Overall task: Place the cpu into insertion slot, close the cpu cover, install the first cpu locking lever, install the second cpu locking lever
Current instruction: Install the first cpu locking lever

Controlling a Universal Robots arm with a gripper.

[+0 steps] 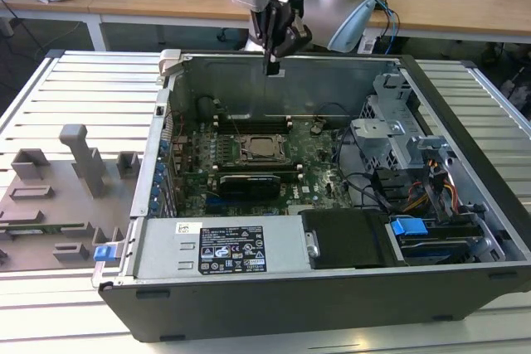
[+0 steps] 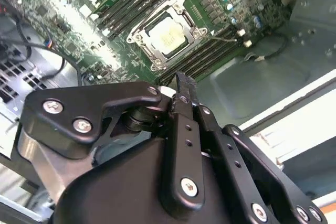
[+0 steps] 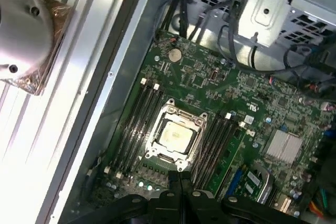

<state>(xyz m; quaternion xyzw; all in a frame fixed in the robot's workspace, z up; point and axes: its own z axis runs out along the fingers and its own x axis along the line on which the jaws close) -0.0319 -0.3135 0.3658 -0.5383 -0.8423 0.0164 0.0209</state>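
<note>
One open case (image 1: 249, 93) is lying on the bench (image 1: 83, 89), holding one green board (image 1: 319, 163). On the board, one cpu (image 3: 175, 135) is sitting in the one slot (image 3: 163, 157), with one cover (image 3: 193, 123) lying flat around it. One hand (image 1: 272, 65) is hovering well above the board, fingers pressed together, pinching nothing.

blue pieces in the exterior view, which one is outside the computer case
The blue clip beside the computer case on the exterior view's left; the blue tab lies inside it.
</note>
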